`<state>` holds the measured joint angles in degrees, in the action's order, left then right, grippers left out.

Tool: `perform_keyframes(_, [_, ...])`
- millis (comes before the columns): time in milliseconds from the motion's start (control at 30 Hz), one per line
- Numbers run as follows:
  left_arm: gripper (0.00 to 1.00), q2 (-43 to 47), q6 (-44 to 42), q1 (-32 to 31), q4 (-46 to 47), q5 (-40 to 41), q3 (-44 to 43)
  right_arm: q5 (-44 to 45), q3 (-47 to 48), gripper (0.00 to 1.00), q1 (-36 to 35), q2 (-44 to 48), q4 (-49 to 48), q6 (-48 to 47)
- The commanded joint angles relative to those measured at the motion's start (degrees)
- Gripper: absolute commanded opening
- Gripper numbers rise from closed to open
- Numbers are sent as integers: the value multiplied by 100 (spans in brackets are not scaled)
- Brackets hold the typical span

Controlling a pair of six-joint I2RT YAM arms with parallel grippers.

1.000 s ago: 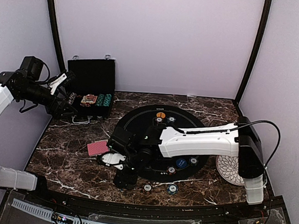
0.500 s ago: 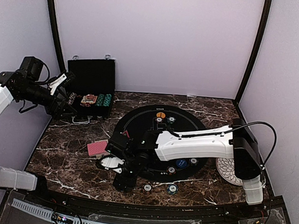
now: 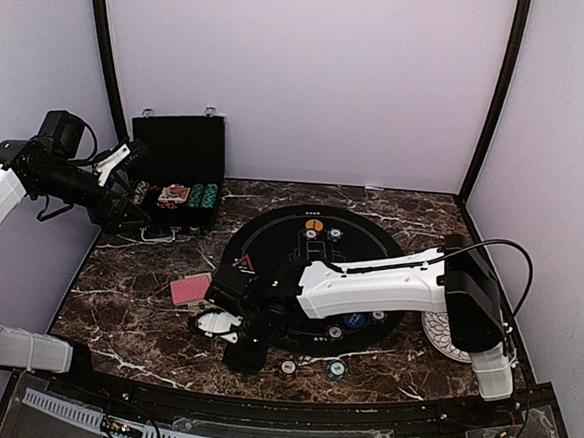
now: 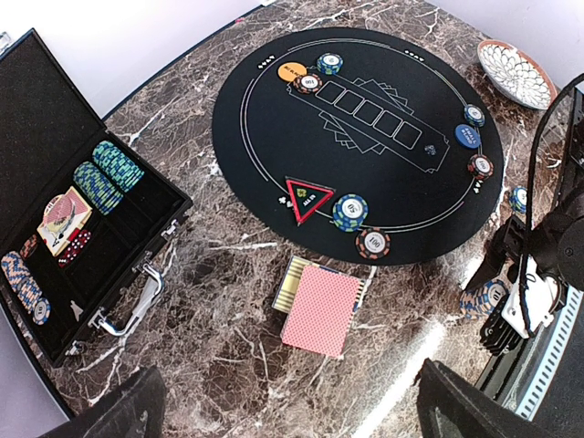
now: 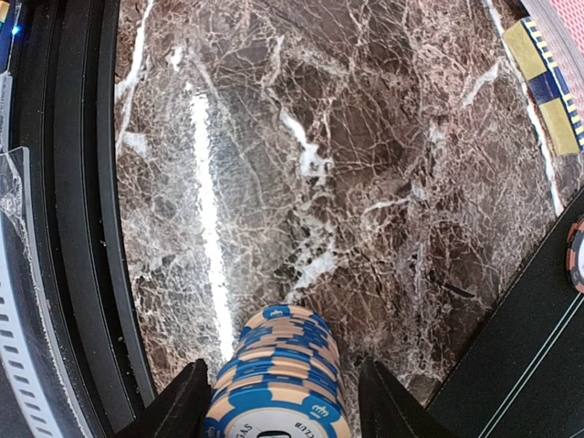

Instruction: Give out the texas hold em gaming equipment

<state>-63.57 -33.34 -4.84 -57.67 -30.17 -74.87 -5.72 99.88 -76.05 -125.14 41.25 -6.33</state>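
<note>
A tall stack of blue-and-cream poker chips (image 5: 278, 383) stands on the marble between the fingers of my right gripper (image 5: 283, 406), which is open, with a thin gap on the right side. From above, the right gripper (image 3: 226, 327) is at the front-left edge of the black mat (image 3: 282, 223). The red-backed card deck (image 4: 322, 308) lies on the marble near the red-edged triangle marker (image 4: 308, 194). More chips (image 4: 350, 212), an orange button (image 4: 292, 69) and a blue button (image 4: 467, 135) sit on the mat. My left gripper (image 3: 125, 195) hangs open and empty beside the case.
The open black case (image 3: 181, 151) at the back left holds teal and blue chips (image 4: 117, 166) and cards. A white patterned plate (image 3: 444, 335) lies right of the mat. Two loose chips (image 3: 312, 369) rest by the front edge. The table's black rim (image 5: 78, 228) runs close to the right gripper.
The right arm has shifted a little to the left and its fingers have drawn in around the blue chip stack. The left arm has not moved.
</note>
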Motion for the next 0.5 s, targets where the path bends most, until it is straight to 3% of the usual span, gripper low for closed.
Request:
perform_keyframes(0, [99,44,11,-37,-210,-75,-117,2,6,57,-66,44,-118,-15])
perform_keyframes(167, [99,38,27,-34,-197,-79,-113,39,-12,65,-68,118,-128,-14])
perform_keyframes(467, [99,42,21,-34,-218,-67,-128,79,20,59,-67,227,-97,-26])
